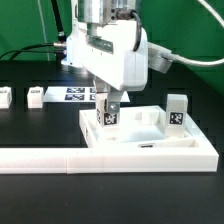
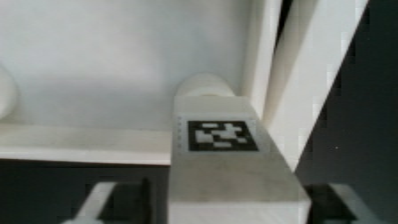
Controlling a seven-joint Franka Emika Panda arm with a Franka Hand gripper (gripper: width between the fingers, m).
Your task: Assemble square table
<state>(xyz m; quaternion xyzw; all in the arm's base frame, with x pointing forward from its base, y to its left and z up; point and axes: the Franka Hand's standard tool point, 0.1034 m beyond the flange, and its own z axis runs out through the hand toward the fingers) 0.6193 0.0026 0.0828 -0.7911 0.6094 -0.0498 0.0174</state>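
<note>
The white square tabletop lies with its raised rim up on the black table. My gripper reaches straight down over the tabletop's corner on the exterior view's left. It is shut on a white block leg that stands upright there, tag outward. In the wrist view the leg runs between my two fingers, and its far end meets the tabletop's floor beside the rim. A second leg stands upright at the tabletop's corner on the exterior view's right.
A long white L-shaped rail runs along the front and wraps the tabletop. The marker board lies behind the gripper. Two loose white legs lie at the exterior view's left. Cables hang behind the arm.
</note>
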